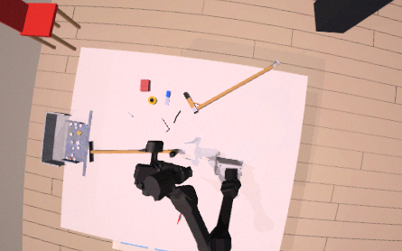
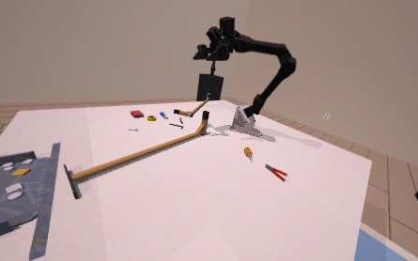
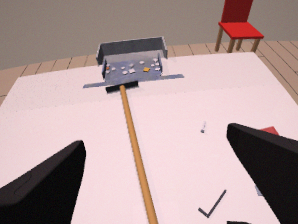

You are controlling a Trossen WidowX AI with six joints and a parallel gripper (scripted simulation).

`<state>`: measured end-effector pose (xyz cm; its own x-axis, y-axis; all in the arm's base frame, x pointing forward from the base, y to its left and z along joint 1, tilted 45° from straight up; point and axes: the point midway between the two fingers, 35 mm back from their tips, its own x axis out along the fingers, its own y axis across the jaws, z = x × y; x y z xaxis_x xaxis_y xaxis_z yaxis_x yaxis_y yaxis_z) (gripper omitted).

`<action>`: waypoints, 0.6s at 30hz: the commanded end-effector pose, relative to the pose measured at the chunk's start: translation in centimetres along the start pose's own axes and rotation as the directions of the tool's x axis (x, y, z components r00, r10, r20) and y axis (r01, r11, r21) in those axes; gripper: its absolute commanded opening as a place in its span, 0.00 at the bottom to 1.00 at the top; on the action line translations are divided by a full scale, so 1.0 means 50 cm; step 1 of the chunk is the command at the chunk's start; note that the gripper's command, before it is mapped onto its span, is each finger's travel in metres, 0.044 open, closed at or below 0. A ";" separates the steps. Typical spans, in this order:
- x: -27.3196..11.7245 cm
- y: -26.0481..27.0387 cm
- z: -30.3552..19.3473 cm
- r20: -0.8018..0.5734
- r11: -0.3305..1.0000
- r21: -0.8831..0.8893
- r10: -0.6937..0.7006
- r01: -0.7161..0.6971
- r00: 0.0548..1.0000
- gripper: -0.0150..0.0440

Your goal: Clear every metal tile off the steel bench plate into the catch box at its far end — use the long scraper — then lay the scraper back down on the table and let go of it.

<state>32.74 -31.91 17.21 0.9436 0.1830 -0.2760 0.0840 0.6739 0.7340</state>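
Progress and clearances, read left to right from the top view.

Catch box (image 1: 53, 137) (image 3: 132, 49): stood at the plate's far end, overhanging the surface (image 1: 113, 194) (image 2: 211, 202) (image 3: 190, 100). Its floor was visible and looked empty.

Bench plate (image 1: 84, 146) (image 2: 33, 180) (image 3: 120, 77): many pale tiles (image 1: 71, 134) (image 2: 14, 188) (image 3: 132, 71) and one orange tile (image 1: 79, 133) (image 2: 21, 172) (image 3: 146, 69) lay scattered on it. Clearing was still to do. Side walls flanked the plate; they would likely guide the blade but limit sideways swing.

Long scraper (image 1: 117, 152) (image 2: 136, 155) (image 3: 134, 137): lay on the surface, blade just beside the plate's near edge, raised grip towards the arm. Pick-up, sweeping, laying down and release remained.

Hand (image 1: 138, 173) (image 2: 201, 53) (image 3: 158, 139): released, fingers wide, nothing held, well above the surface.

Angled black tool (image 1: 165, 125) (image 2: 177, 125) (image 3: 212, 203): near the handle; lateral drift there could have disturbed it.

Second long-handled tool (image 1: 237, 88) (image 2: 201, 106): well apart from the scraper, its end reaching the surface's edge.
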 end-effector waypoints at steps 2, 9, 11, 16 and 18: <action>-0.034 0.002 -0.010 0.037 1.000 0.010 0.003 -0.003 0.999 1.00; -0.079 0.007 -0.018 0.089 1.000 0.006 0.000 -0.001 0.996 1.00; -0.092 0.009 -0.021 0.104 1.000 0.004 -0.001 0.000 0.995 1.00; -0.122 0.014 -0.030 0.139 1.000 -0.001 -0.003 0.003 0.990 1.00; -0.134 0.016 -0.034 0.153 1.000 -0.003 -0.004 0.004 0.988 1.00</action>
<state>27.03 -31.80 18.70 0.9774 0.0813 -0.1949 0.0876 0.6837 0.7245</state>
